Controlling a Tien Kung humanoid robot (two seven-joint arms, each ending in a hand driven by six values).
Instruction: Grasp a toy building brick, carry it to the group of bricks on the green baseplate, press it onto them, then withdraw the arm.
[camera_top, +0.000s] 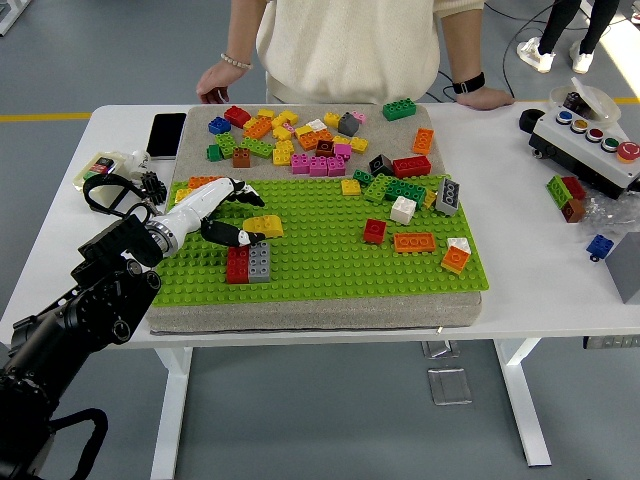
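A green baseplate (320, 262) lies on a grey mat. Near its left front corner a red and a grey brick (248, 263) stand pressed on side by side. A yellow brick (263, 226) lies tilted just behind them. My left hand (238, 212) reaches in from the left over the plate's left part with its fingers spread. Its thumb tip touches the yellow brick's left end, and the other fingers point away behind it. I see nothing grasped in the hand.
Several loose bricks (300, 140) lie along the mat's far strip, and a red (374, 231), an orange (414, 241) and a white brick (403, 209) sit on the plate's right half. A person stands at the far side, hands (490, 97) resting on the table. Phone (166, 135) left, button box (590, 140) right.
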